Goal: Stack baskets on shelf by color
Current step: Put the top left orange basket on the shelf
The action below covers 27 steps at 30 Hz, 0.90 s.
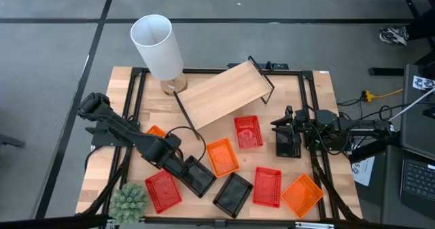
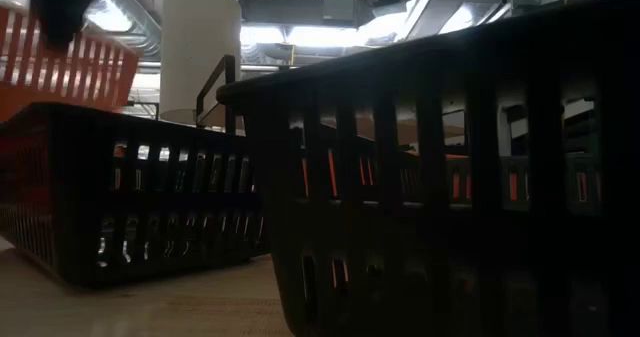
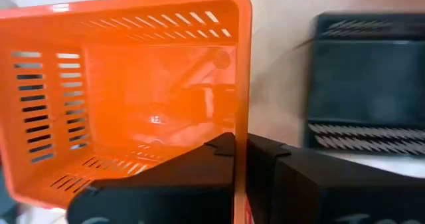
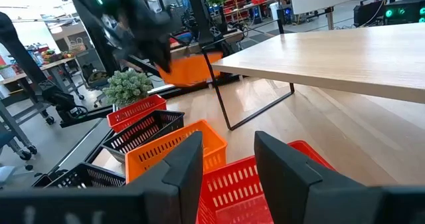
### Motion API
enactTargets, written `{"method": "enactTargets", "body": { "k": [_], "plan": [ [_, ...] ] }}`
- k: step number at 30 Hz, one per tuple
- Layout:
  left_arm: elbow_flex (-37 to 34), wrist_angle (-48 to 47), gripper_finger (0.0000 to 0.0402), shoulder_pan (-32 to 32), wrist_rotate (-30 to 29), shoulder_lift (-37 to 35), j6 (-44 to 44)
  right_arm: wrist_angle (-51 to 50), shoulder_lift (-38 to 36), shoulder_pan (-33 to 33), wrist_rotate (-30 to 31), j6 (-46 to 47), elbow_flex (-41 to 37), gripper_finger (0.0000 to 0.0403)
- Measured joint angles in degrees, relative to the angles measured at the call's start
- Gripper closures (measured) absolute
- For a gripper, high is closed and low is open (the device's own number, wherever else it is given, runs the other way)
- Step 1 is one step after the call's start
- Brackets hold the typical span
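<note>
Black basket filling low view, left pincer clamped on orange basket wall, right pincer agape, empty.

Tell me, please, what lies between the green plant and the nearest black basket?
A red basket lies between the plant and that black basket, as the high view shows.

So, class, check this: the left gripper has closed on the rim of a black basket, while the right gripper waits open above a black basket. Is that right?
One detail is wrong. The left gripper is shut on the rim of an orange basket, not a black one; the left wrist view shows its fingers pinching the orange wall. The rest stands: the right gripper waits open above a black basket.
</note>
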Motion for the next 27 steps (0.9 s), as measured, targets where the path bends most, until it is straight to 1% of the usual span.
{"method": "enactTargets", "body": {
  "k": [2, 4, 8, 9, 11, 13, 16, 20, 23, 27],
  "plan": [
    [7.05, -4.1, 0.0401, -1.06, -3.26, 0.0, 0.88, 0.0, 0.0, -0.02, 0.0, 0.0, 0.02, 0.0267],
    [14.02, -4.72, 0.0401, -1.97, -9.51, -0.04, 2.6, 0.0, 0.0, 0.0, 0.0, -0.02, 0.0, 0.0267],
    [26.09, -4.31, 0.0401, -3.14, -27.56, -0.09, 13.71, 0.0, 0.0, -0.02, 0.02, -0.02, 0.02, 0.0267],
    [28.23, -4.32, 0.0401, -2.86, -30.99, -0.15, 16.5, -0.02, 0.0, -0.02, 0.02, -0.02, 0.02, 0.0267],
    [30.85, -4.19, 0.0401, -1.0, -34.7, -0.15, 22.09, -0.02, 0.0, -0.02, 0.02, -0.23, 0.02, 0.0267],
    [31.5, -2.36, 0.0401, 2.52, -34.35, -0.15, 27.94, -0.02, 0.0, 0.0, 0.02, -0.24, 0.02, 0.0267],
    [31.27, 1.0, 0.0401, 8.86, -28.84, 0.31, 36.45, -0.02, 0.01, -0.01, 0.04, -0.31, 0.01, 0.0267],
    [30.92, 5.14, 0.0401, 17.51, -23.26, 3.85, 46.21, -0.02, 0.05, 0.0, 0.04, -0.33, 0.0, 0.0267],
    [30.89, 5.04, 0.0401, 22.73, -19.05, 7.08, 49.17, -0.05, 0.15, -0.02, 0.05, -0.24, 0.0, 0.0267],
    [30.81, 1.72, 0.0401, 27.03, -13.98, 11.81, 50.34, -0.13, 0.29, -0.02, 0.09, -0.24, 0.01, 0.0267]
  ]
}}
